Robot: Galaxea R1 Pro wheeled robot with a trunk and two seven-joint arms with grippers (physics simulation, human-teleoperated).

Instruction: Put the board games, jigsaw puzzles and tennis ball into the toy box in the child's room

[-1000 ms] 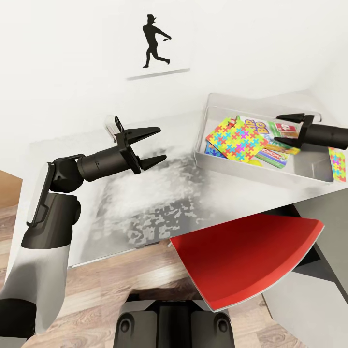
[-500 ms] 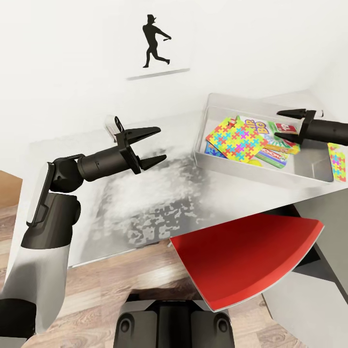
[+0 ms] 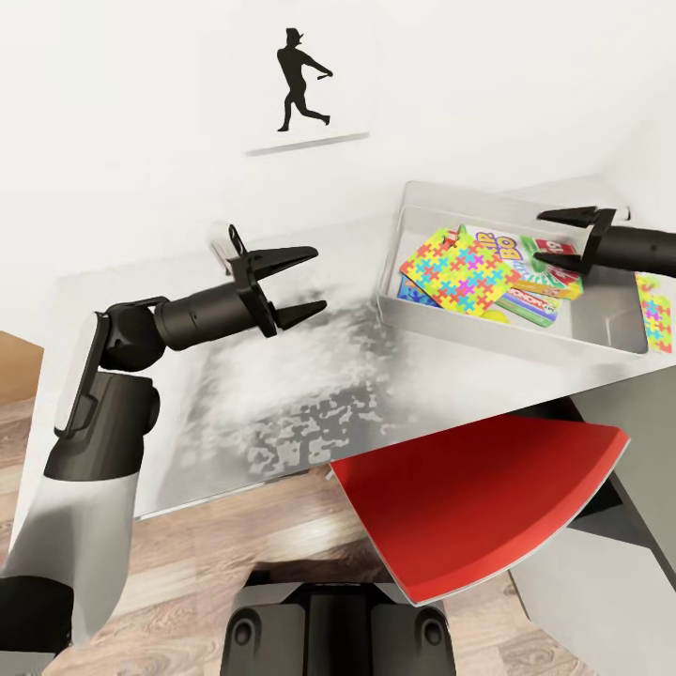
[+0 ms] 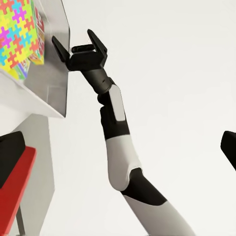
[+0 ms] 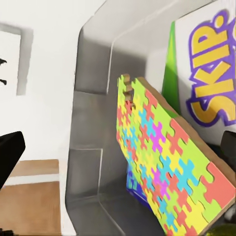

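Closest to me is the robot's dark base, and right past it a red chair seat (image 3: 479,502) tucked at the edge of the pale grey table (image 3: 282,413), with wood-plank floor (image 3: 188,563) showing underneath. The left hand (image 3: 299,284) floats above the bare middle of the table, fingers spread apart with nothing between them, pointing over toward the toy box. The toy box (image 3: 488,329) sits on the table's far right part, and it's got stuff in it: one jigsaw puzzle (image 3: 457,269) lies tilted on top of the pile, and from the right wrist camera you can see that same sheet (image 5: 167,167) propped up at a slant with its upper edge toward the bin's wall. Under and beside it are the board games, a Skip-Bo box (image 3: 498,246), a green-edged Monopoly box (image 3: 528,305) and a bit of a blue one (image 3: 413,291) peeking out. The right hand (image 3: 561,242) hangs over the right side of the toy box, above the games, fingers spread wide and holding nothing. The second jigsaw puzzle (image 3: 657,319) lies flat on the table just outside the box's right end. Can't spot the tennis ball for sure. On the white wall behind is a black baseball-player silhouette (image 3: 299,80).
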